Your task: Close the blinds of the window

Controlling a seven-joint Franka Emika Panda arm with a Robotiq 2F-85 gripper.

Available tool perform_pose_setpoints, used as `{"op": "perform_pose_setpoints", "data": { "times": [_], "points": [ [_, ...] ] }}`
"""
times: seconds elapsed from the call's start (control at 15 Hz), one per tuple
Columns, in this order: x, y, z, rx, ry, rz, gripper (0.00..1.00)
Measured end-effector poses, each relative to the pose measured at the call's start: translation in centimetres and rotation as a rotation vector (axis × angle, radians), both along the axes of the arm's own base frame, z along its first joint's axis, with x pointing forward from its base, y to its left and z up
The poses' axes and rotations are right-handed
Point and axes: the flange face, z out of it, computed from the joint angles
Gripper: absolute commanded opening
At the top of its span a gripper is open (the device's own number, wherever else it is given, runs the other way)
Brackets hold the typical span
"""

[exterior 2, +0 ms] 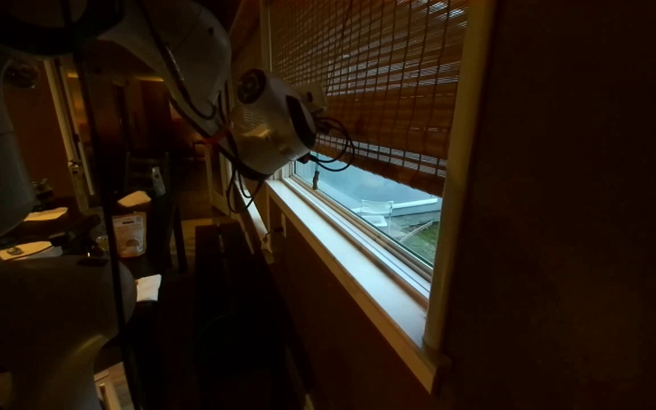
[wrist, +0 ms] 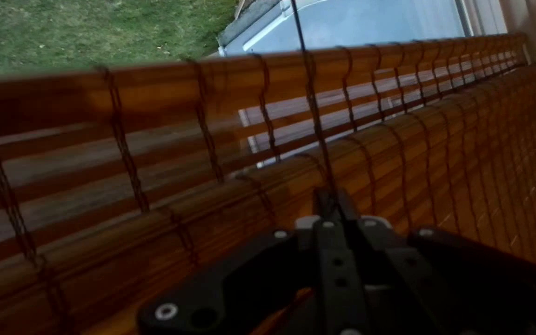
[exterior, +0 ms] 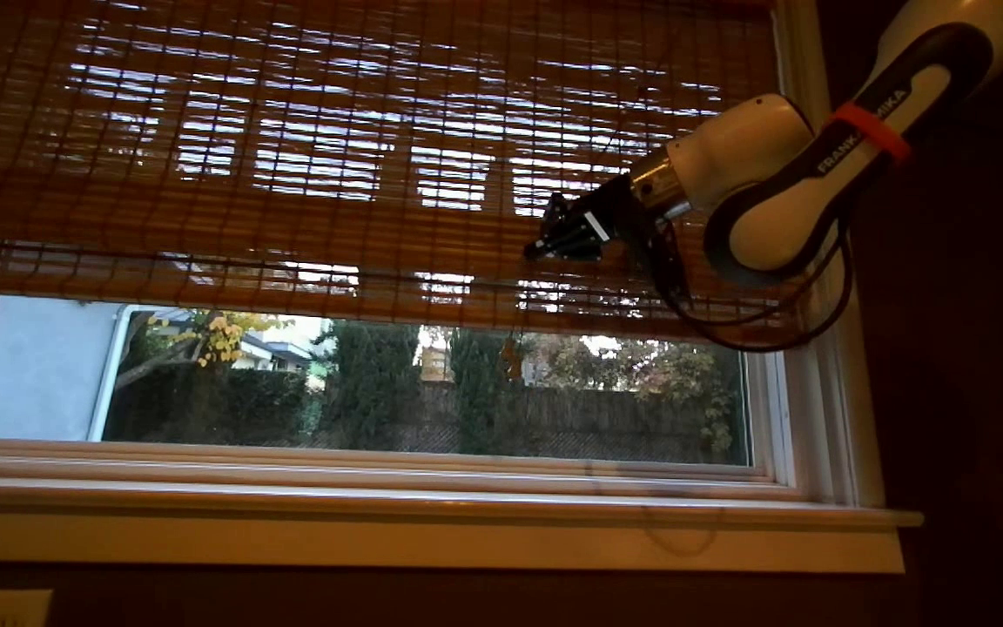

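The brown woven blinds (exterior: 292, 209) cover the upper part of the window (exterior: 397, 401); glass shows below their bottom edge. In an exterior view the blinds (exterior 2: 396, 74) hang behind the wrist. They also fill much of the wrist view (wrist: 458, 139). My gripper (exterior: 533, 251) is in front of the lower blinds, right of their middle. In the wrist view the gripper (wrist: 335, 200) has its fingertips together on a thin dark cord (wrist: 301, 35). A small tassel (exterior: 512, 359) hangs below the blinds; it also shows in an exterior view (exterior 2: 315, 179). The fingers are hidden there.
A white sill (exterior 2: 351, 250) runs below the glass. The window's side trim (exterior: 824, 261) is beside the arm. Loose cables (exterior: 841, 287) loop under the wrist. A dark table with a pouch (exterior 2: 130, 234) and papers is behind the arm.
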Motion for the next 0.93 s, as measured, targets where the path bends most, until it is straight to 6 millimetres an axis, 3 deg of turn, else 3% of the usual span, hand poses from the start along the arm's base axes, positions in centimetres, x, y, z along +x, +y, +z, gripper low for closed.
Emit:
{"op": "perform_pose_setpoints", "data": {
  "times": [0.53, 0.93],
  "points": [
    [-3.5, -1.2, 7.9, 0.018, -0.175, 0.053, 0.01],
    [-5.6, -2.3, 12.1, 0.021, -0.313, 0.037, 0.01]
  ]
}}
